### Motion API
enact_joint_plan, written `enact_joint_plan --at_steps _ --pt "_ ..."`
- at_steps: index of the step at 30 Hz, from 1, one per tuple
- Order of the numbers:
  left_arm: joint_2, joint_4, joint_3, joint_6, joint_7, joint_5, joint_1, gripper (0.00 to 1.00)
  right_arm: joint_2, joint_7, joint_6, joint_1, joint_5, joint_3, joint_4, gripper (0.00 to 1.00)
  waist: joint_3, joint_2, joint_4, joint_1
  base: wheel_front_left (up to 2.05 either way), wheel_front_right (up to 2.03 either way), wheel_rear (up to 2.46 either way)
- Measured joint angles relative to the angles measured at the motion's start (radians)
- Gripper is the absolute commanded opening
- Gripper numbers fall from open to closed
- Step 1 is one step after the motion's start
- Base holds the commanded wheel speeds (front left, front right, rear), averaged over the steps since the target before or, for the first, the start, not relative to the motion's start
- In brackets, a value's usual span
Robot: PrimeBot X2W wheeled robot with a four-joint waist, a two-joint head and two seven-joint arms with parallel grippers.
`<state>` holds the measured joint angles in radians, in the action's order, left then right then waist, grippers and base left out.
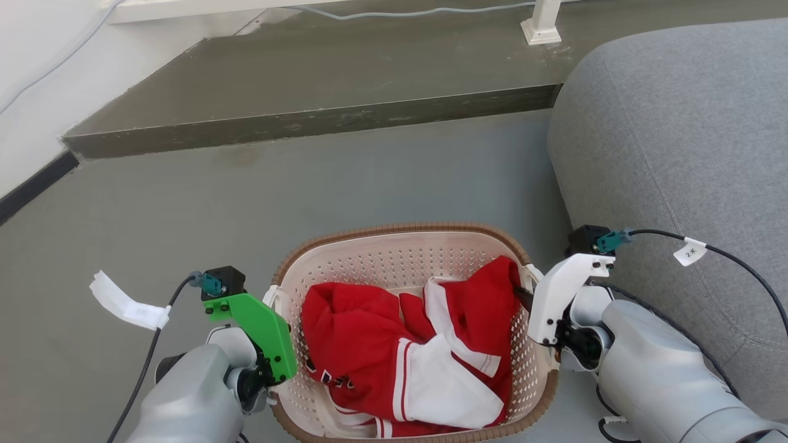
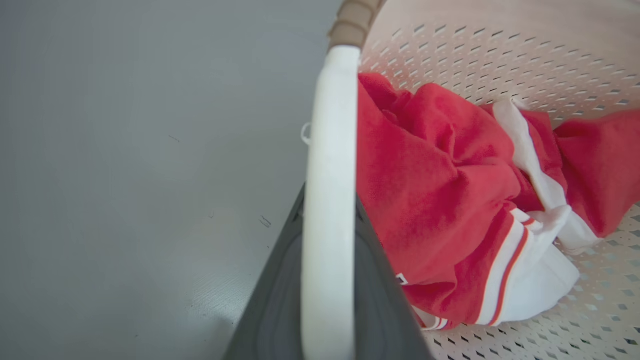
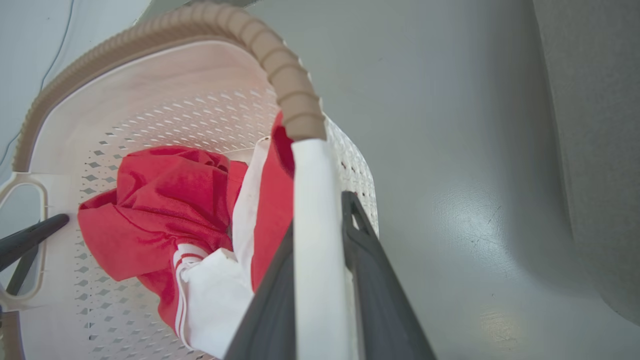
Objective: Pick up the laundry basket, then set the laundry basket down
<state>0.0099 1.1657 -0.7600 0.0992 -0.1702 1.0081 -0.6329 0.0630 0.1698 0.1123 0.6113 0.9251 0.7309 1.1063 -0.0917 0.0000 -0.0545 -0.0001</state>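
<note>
Gripping the laundry basket (image 1: 394,231) by its white side handles, the left end effector (image 2: 330,200) is clenched on the left handle (image 2: 330,125) and the right end effector (image 3: 320,215) on the right handle (image 3: 312,170). The basket lies between both arms over the grey floor (image 1: 184,203), beside a grey sofa (image 1: 677,123), holding a crumpled red-and-white garment (image 1: 369,344).

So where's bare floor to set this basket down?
Bare grey floor lies ahead of the laundry basket up to the raised step, and leftward to the wall. The right is crowded: the grey sofa stands close beside it.
</note>
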Motion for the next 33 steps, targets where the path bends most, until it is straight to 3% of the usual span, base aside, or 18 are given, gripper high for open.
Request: enact_joint_plan --at_steps 33 --pt "0.002 -0.022 -0.040 -0.034 0.013 0.036 -0.002 0.00 0.002 -0.008 -0.001 0.034 0.016 0.052 0.030 0.00 -0.028 0.0000 0.001 0.0000 0.00 0.00 0.00"
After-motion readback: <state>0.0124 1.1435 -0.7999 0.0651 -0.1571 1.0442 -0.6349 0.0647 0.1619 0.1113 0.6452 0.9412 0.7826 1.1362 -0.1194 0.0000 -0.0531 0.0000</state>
